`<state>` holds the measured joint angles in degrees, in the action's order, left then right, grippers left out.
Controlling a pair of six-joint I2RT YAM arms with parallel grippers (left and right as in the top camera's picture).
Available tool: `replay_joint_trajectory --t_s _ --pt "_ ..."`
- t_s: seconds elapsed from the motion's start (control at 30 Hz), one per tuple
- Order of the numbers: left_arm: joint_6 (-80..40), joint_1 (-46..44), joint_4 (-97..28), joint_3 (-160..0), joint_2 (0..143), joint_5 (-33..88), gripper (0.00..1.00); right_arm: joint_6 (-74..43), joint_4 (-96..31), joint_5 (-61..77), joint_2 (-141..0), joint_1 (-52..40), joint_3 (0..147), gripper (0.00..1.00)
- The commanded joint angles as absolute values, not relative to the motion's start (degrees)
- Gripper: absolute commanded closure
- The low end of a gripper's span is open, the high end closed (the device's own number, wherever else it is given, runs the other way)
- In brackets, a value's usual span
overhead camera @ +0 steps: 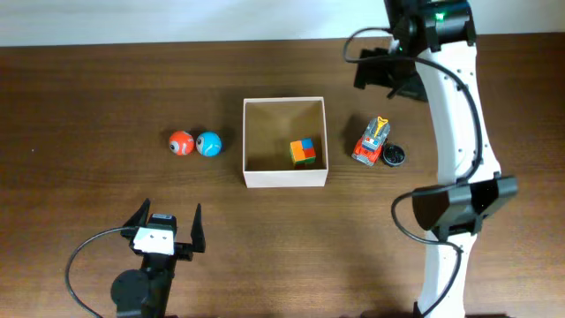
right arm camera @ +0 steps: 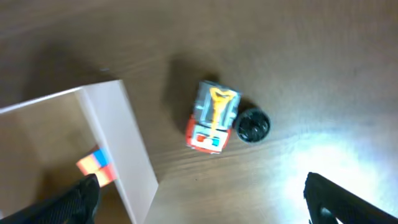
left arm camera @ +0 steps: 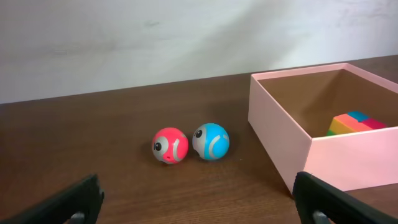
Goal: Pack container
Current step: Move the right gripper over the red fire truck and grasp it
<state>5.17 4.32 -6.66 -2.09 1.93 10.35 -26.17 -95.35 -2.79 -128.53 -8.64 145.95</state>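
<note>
The container [overhead camera: 284, 177], a shallow square box with white walls and a tan inside, stands mid-table. A multicoloured cube [overhead camera: 304, 151] lies in its right part. Left of it lie a red ball [overhead camera: 181, 142] and a blue ball [overhead camera: 209, 143], touching. To its right are a red toy truck [overhead camera: 372, 141] and a small black disc [overhead camera: 393, 156]. My left gripper [overhead camera: 168, 221] stands open and empty near the front edge, facing the balls [left arm camera: 170, 145]. My right gripper [overhead camera: 386, 75] hangs open and empty above the table behind the truck [right arm camera: 212, 116], with the container wall [right arm camera: 127, 149] at its left.
The right arm's white links [overhead camera: 459, 132] run from the front right up past the truck and disc. A bright light patch [right arm camera: 336, 143] falls on the wood right of the disc [right arm camera: 252, 125]. A pale wall lies beyond the table's far edge [left arm camera: 124, 87].
</note>
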Motion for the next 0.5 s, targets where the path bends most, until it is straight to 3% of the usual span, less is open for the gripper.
replay_joint_trajectory --t_s 0.0,0.47 --pt "6.11 4.67 -6.85 -1.96 1.87 10.94 0.01 -33.58 -92.09 -3.22 -128.66 -8.34 138.43 0.01" --pt "6.11 4.67 -6.83 -1.96 1.87 10.94 0.01 -36.95 -80.05 -3.01 -128.75 -6.96 119.59 0.01"
